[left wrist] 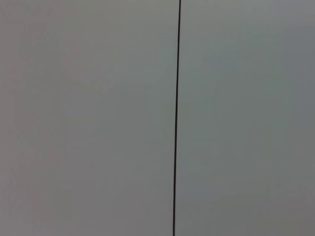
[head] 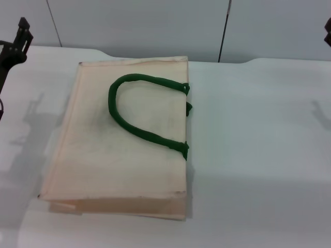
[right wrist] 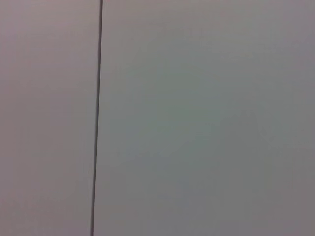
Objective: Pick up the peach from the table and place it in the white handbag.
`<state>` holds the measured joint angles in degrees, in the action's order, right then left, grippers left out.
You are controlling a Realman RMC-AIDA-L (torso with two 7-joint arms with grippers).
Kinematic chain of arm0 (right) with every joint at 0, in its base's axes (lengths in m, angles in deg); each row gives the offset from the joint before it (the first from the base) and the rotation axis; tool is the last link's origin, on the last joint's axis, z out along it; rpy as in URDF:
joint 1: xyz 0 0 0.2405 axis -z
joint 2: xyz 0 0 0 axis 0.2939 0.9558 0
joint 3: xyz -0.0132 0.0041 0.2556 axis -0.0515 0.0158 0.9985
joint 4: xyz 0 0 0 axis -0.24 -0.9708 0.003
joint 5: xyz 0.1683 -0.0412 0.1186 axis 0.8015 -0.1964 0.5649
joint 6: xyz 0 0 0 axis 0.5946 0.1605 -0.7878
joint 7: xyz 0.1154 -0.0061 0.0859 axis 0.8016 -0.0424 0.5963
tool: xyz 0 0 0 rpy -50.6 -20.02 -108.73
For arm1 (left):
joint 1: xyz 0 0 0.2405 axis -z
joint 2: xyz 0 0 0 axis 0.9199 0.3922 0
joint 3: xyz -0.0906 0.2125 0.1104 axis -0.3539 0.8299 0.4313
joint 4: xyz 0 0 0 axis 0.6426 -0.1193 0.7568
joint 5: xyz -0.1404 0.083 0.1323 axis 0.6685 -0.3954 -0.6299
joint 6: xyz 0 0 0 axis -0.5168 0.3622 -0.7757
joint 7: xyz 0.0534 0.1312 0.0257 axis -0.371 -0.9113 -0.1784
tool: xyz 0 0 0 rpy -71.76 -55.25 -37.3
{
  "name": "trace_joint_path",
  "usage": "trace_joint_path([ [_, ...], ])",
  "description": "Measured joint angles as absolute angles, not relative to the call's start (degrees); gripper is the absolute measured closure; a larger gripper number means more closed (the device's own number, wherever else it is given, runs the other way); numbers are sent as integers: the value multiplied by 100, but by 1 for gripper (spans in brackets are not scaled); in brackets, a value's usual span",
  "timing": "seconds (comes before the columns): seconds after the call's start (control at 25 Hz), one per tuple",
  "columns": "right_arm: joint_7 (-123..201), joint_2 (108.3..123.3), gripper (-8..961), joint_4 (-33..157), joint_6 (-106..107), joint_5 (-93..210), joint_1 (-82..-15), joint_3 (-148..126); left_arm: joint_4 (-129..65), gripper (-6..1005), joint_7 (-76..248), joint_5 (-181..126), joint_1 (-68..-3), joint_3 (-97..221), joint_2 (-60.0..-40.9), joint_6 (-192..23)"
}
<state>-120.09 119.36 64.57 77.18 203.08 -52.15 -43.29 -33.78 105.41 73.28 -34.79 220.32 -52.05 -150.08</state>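
Canvas: white handbag (head: 119,155) lies flat on the table (head: 258,129), green handles (head: 139,111) folded over its face
Peach: nowhere in view; perhaps already inside the bag
Left gripper (head: 19,36): raised at table's far left edge, moving
Right gripper (head: 328,31): barely visible at far right edge
Wrist views: blank wall only

handbag (head: 119,150) flat on table (head: 258,155), handles (head: 135,111) on top
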Motion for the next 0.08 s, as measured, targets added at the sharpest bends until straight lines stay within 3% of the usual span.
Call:
trace_joint_path([
  [0.08,-12027,11936,76,6443,7715,20335,-5211,-4329,-3332,297,10397,7362,-3498,22035,-5206,-14995],
])
